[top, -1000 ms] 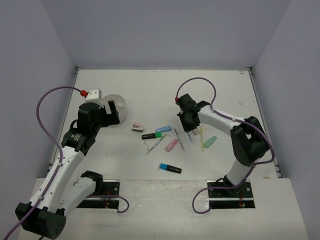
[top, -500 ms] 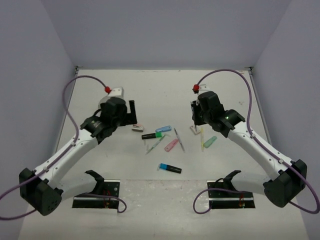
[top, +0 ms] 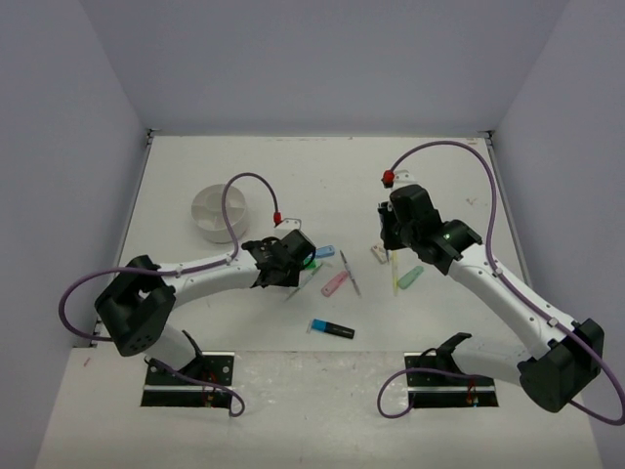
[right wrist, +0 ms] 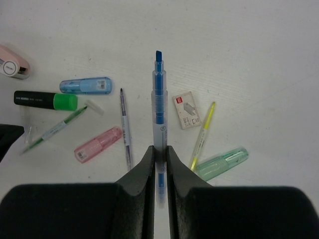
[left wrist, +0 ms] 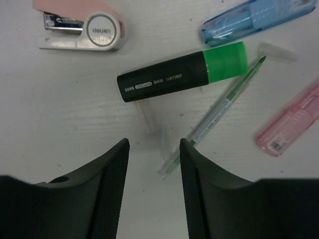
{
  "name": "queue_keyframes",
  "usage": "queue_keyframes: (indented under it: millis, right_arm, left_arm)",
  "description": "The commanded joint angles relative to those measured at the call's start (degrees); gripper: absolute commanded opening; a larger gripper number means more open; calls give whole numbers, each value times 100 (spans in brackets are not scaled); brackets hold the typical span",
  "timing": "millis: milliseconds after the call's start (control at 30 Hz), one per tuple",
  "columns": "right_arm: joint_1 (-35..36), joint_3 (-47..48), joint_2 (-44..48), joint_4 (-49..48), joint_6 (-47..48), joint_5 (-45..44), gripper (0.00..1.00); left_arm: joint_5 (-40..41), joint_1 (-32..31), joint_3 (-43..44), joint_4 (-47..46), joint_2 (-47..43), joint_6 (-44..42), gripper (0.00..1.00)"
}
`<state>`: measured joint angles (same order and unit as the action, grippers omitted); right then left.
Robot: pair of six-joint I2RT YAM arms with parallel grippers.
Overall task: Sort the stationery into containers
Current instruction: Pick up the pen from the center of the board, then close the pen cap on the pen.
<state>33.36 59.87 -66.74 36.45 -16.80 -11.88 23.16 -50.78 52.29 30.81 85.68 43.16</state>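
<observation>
- Mid-surface [top: 293, 176], the stationery lies scattered in a loose pile. The cup [top: 217, 212] stands well apart at 10 o'clock from it.
- Left jaws hang low over the pile, part-way apart and empty. The green highlighter [left wrist: 182, 78] lies just at 12 o'clock of them, not yet between them.
- Right jaws are pinched tight on a blue pen [right wrist: 158, 114], its tip pointing to 12 o'clock in the wrist view.
- The highlighter looks light, stiff and smooth, and its round barrel is likely to roll. The best hold is probably across the black barrel at mid-length.
- The blue pen is thin and slick, and it is held near one end, so it may pivot in the grip.
- Both wrist views show the stapler [left wrist: 79, 27] at 11 o'clock of the highlighter and a green pen [left wrist: 214, 117] just beside its green end. From above, the arm hides most of this.
- Only the top view shows the cup and a blue-ended highlighter [top: 332, 329] at 6 o'clock of the pile.
- The right wrist view shows the small box of staples and the yellow pen [right wrist: 203, 134] clearly, both at 3 to 4 o'clock of the blue pen.
</observation>
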Motion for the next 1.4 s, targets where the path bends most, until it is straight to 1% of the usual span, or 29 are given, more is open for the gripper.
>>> queue_keyframes:
  millis: [0,133,233,300,433,633,733,833,867,900,1033,1133,1267,1333,1367]
  right_arm:
    - [12,-82,133,-93,-43,19,0]
    - [12,-63,71,-68,2,71,0]
    - [12,-55,3,-76,10,63,0]
    - [12,-55,0,-82,22,72,0]
    - [12,-55,-15,-76,45,115,0]
    - [12,-55,-16,-71,72,205,0]
    - [19,-55,-22,-48,79,204,0]
    - [21,-55,-6,-22,89,195,0]
    - [21,-54,-6,-15,88,196,0]
    - [21,-47,-6,-15,82,202,0]
    - [21,-22,-6,-3,81,218,0]
    - [14,-9,1,-10,64,291,0]
    - [21,-100,254,-308,-28,698,0]
    - [20,-421,598,-763,-67,1186,0]
    - [17,-665,842,-1159,-116,1628,0]
  left_arm:
    - [-110,-135,-97,-393,168,352,40]
    - [-137,-170,-124,-411,240,360,39]
    - [-171,-187,-209,-479,291,386,35]
    - [-180,-181,-278,-517,359,411,29]
    - [-104,-196,-401,-644,441,491,29]
    - [-117,-196,-318,-742,658,417,28]
    - [-128,-194,-305,-757,759,388,22]
    - [-172,-196,-379,-831,776,388,20]
    - [-176,-197,-387,-831,786,396,18]
    - [-202,-203,-394,-831,799,402,10]
    - [-286,-196,-412,-837,810,418,1]
    - [-309,-196,-398,-811,727,405,0]
    - [-206,-196,-63,-544,387,272,0]
    - [76,-195,295,-366,157,97,0]
    - [286,-187,649,-297,61,-90,0]
